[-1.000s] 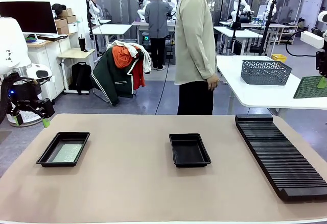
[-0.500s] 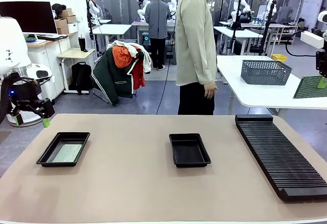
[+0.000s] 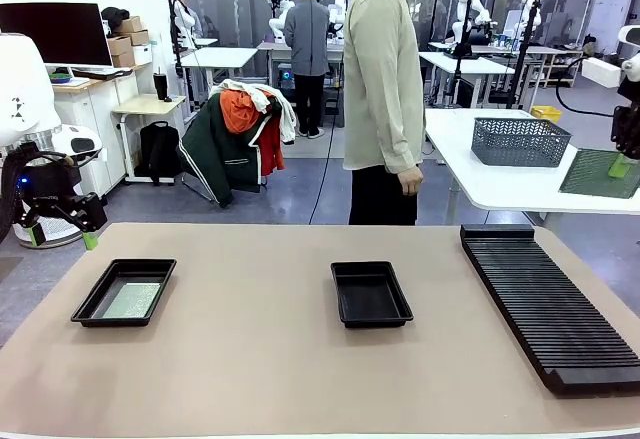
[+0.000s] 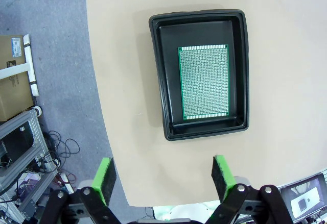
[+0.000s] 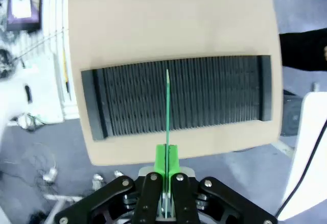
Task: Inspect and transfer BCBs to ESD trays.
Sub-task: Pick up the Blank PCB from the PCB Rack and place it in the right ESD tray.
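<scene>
Change over the last second: the right fingers (image 3: 620,166), shut tight on a board (image 3: 596,173), have carried it slightly inward from the picture's right edge. It hangs high above the middle of the rack's right side. From the right wrist we see this board (image 5: 167,99) edge-on, pinched at its near edge, with the rack (image 5: 219,96) well below. The person's hand (image 3: 408,181) has shifted a little. Nothing on the surface (image 3: 250,379) has moved. We judge the held board to be under inspection or in transit, not yet delivered.

Count:
- Boards: two. One is held; the second board (image 4: 204,81) lies flat in the left tray (image 4: 158,81).
- Trays: two. The left tray is loaded. The middle tray (image 3: 370,294) is empty.
- Rack: one, with no boards visible in its slots.
- Basket (image 3: 520,142): one, on the far table.

The left fingers (image 4: 106,175) stand wide open and hold nothing. They hover near the left tray without touching it.
</scene>
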Tool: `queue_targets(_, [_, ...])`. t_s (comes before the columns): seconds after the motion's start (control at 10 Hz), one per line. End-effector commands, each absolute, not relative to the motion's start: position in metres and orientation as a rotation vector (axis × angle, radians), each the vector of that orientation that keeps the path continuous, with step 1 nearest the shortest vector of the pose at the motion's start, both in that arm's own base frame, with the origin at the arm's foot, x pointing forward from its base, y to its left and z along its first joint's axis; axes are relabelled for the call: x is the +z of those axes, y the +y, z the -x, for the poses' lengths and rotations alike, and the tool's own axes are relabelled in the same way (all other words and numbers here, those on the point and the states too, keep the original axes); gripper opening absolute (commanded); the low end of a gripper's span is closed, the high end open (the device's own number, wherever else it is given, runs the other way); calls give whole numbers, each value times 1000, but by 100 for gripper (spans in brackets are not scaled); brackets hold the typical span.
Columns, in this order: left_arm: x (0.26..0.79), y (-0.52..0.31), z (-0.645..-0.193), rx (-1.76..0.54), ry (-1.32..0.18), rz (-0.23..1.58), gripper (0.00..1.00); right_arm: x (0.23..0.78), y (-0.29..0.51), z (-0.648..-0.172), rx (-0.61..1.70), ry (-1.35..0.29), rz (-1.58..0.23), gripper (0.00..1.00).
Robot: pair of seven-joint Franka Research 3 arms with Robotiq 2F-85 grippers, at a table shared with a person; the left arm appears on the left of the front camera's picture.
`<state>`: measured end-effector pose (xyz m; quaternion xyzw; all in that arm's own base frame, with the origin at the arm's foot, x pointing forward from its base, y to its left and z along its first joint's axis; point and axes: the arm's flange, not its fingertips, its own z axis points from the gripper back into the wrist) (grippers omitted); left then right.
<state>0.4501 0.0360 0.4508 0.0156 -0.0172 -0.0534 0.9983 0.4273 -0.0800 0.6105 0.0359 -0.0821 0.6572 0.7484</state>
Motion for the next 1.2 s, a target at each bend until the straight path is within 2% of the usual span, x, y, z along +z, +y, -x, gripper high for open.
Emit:
queue_targets(0.0, [449,37,-450,-112,-42,-25,100,609,-73,-433,1211,-217,-226,3])
queue_targets(0.4, [449,37,-450,-112,-42,-25,100,568,-36,-444,813,-209,-503,3])
queue_targets(1.1, [449,37,-450,-112,-42,-25,100,444,47,-453,391,-224,-840,3])
